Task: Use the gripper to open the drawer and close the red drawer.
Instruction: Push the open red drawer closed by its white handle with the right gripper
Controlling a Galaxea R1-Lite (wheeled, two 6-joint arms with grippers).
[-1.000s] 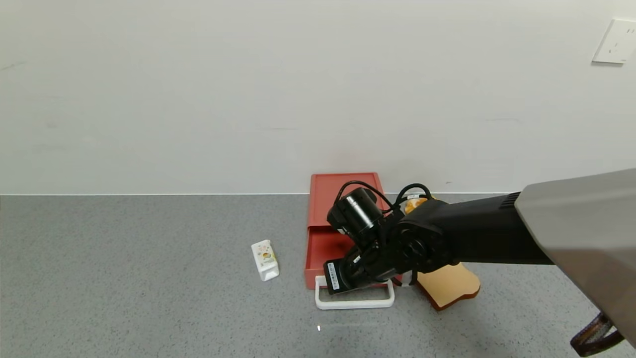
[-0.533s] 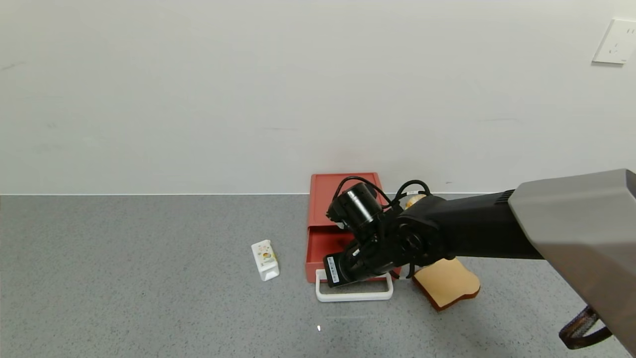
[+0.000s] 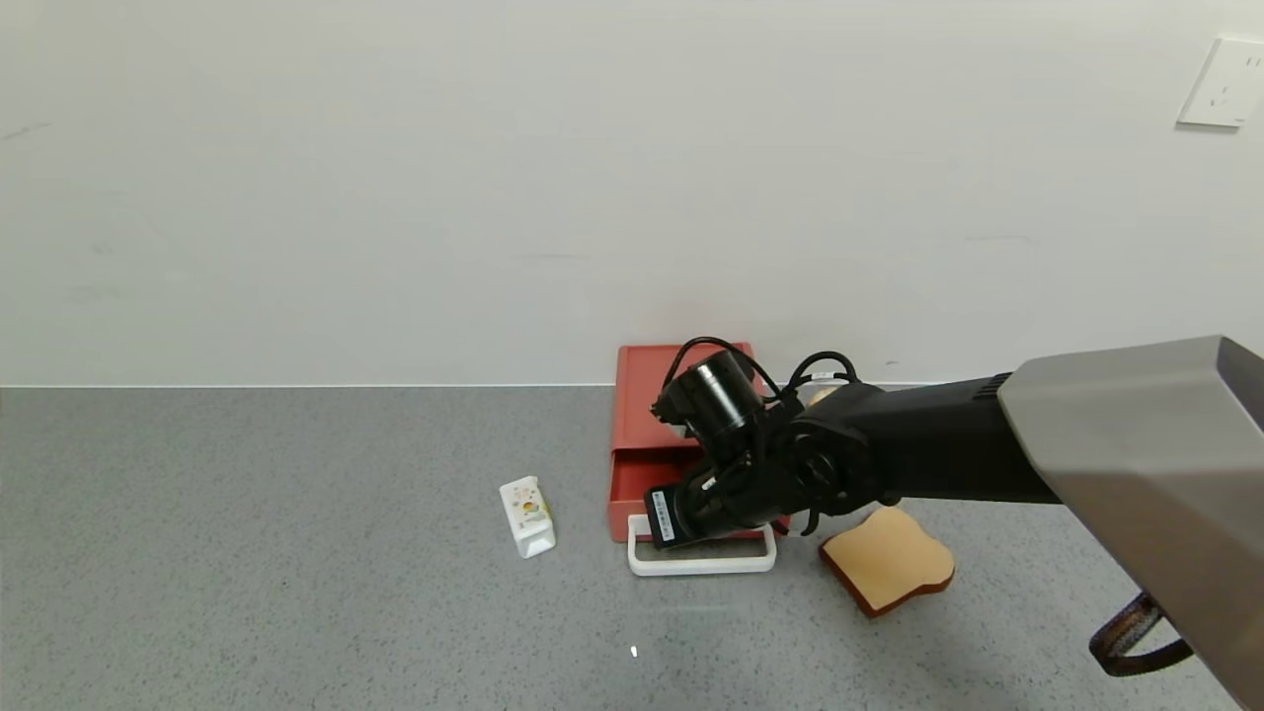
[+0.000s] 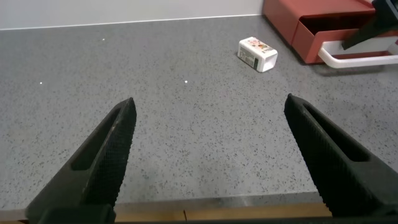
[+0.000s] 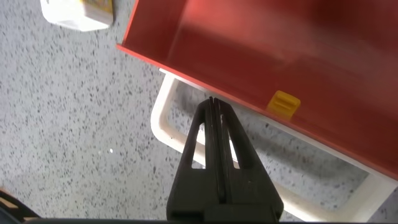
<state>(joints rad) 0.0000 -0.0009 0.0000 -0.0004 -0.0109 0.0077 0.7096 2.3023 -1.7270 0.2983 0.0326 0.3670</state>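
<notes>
on the speckled grey desk [image 3: 296, 553], against the white wall: flat terracotta-red plastic single-drawer box [image 3: 681, 415], tray partly pulled out toward the robot, white rectangular loop handle [image 3: 702, 553] lying at its front. likely light, rigid and hollow, with smooth plastic on a smooth top, so prone to sliding as a whole or yawing if pushed off-centre; best worked at the middle of the tray front, by pressing or by hooking inside the loop, rather than pinching the thin rim.

right end effector [image 5: 214, 118], black with a cylindrical camera, fingers pressed together into one blade, tip inside the white loop just in front of the tray's front wall; contact cannot be told.

left end effector [image 4: 208, 155], fingers spread wide, holding nothing, hovering over bare desk well apart from the box.

just right of the handle, a tan bread-slice-shaped piece [image 3: 889, 558]; left of the box, a small white carton [image 3: 526, 515] lying on its side.
</notes>
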